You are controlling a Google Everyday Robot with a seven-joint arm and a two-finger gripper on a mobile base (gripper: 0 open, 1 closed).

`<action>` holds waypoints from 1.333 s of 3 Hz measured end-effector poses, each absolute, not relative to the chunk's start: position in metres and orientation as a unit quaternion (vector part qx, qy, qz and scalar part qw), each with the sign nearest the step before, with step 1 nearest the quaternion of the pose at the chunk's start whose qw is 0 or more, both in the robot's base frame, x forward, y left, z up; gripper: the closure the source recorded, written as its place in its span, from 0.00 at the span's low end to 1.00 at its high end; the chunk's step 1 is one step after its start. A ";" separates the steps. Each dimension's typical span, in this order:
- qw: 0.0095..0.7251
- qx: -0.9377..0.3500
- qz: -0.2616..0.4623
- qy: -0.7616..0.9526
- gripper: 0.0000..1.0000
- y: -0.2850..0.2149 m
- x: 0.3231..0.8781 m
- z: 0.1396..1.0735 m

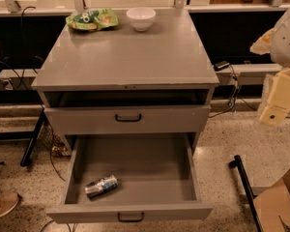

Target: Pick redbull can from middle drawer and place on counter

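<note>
Open middle drawer (135, 211), redbull can (101, 186) lying inside; gripper (279, 100) right of the counter (130, 57), jaws' state unclear; pick and place remain.

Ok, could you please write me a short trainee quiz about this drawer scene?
1. True or false: the redbull can stands upright in the middle drawer.
2. What lies beside the white bowl on the counter? A) green snack bag B) mug C) plate
3. Where is the end effector relative to the open drawer?

Key: 1 false, it lies on its side. 2 A. 3 At the picture's right edge, above and outside the drawer, far from the can.
</note>
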State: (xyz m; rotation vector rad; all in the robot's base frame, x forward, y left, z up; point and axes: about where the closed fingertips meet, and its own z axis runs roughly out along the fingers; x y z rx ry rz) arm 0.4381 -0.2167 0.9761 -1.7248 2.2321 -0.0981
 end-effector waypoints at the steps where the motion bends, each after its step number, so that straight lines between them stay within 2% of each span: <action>1: 0.160 -0.604 -0.034 0.780 0.00 -0.216 0.438 0.976; 2: 0.176 -0.614 0.003 0.770 0.00 -0.197 0.438 0.947; 4: 0.212 -0.617 0.143 0.744 0.00 -0.116 0.430 0.832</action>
